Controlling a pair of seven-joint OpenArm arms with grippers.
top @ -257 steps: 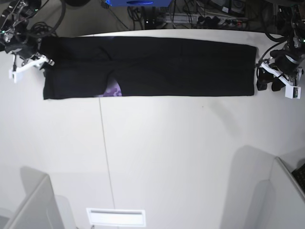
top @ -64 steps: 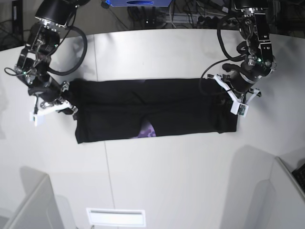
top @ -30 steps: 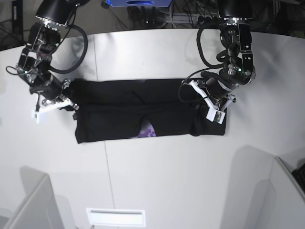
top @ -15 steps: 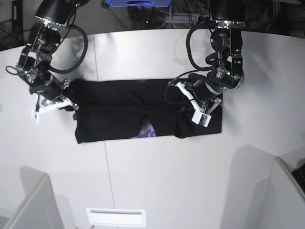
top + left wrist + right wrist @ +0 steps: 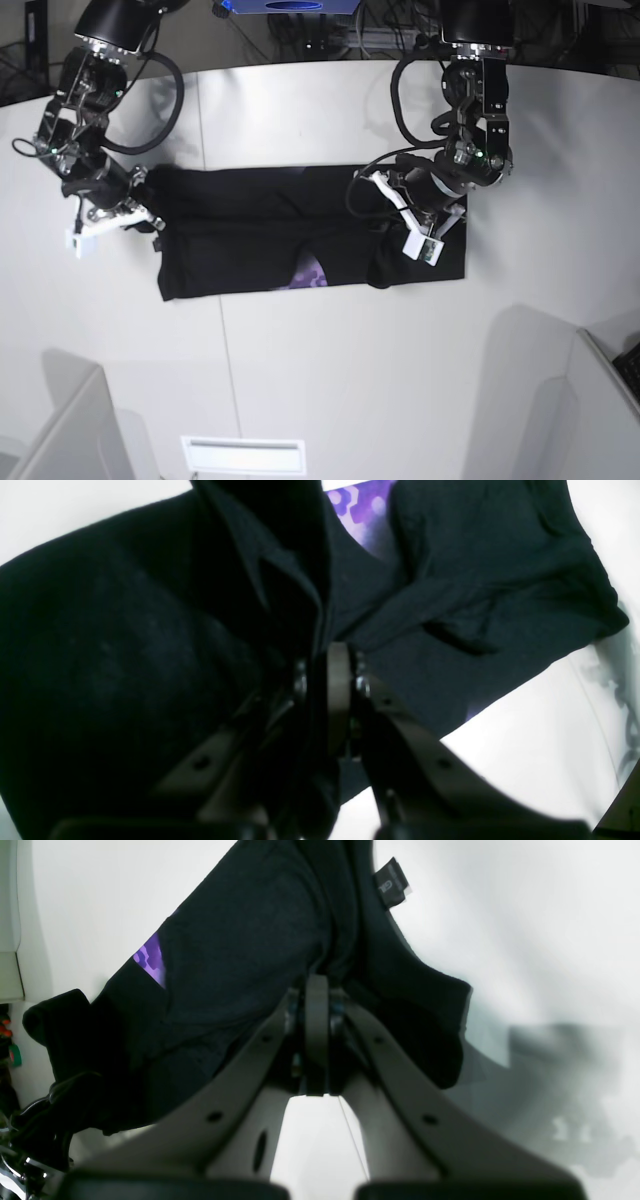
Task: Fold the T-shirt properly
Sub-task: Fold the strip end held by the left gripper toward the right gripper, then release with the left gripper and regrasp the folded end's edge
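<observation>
While the T-shirt point(image 5: 260, 235) lies as a long black band across the middle of the white table point(image 5: 330, 370) in the base view, both arms grip its two ends. At the centre right of that frame the left gripper point(image 5: 400, 225) sits low over the cloth, with a bunched fold of black fabric just below it and a flat layer reaching further right beneath the arm. From the left wrist camera, the left gripper point(image 5: 325, 680) has its jaws pressed nearly together on a thick fold of the T-shirt point(image 5: 125, 645), which fills most of the frame; a strip of purple print point(image 5: 357, 510) shows at the top centre, and bare table point(image 5: 540, 740) fills the lower right.

At the left edge of the band in the base view, the right gripper point(image 5: 140, 215) meets the cloth's end. Seen by the right wrist camera, the right gripper point(image 5: 316, 1005) is fully closed on the black fabric point(image 5: 240, 955), which rises from the jaws toward the top of the frame. A small dark label point(image 5: 392, 882) sticks out at the upper centre, and a sliver of purple print point(image 5: 150, 957) shows at the left. On the base view, a purple patch point(image 5: 308, 275) peeks out along the band's lower edge near the middle.
</observation>
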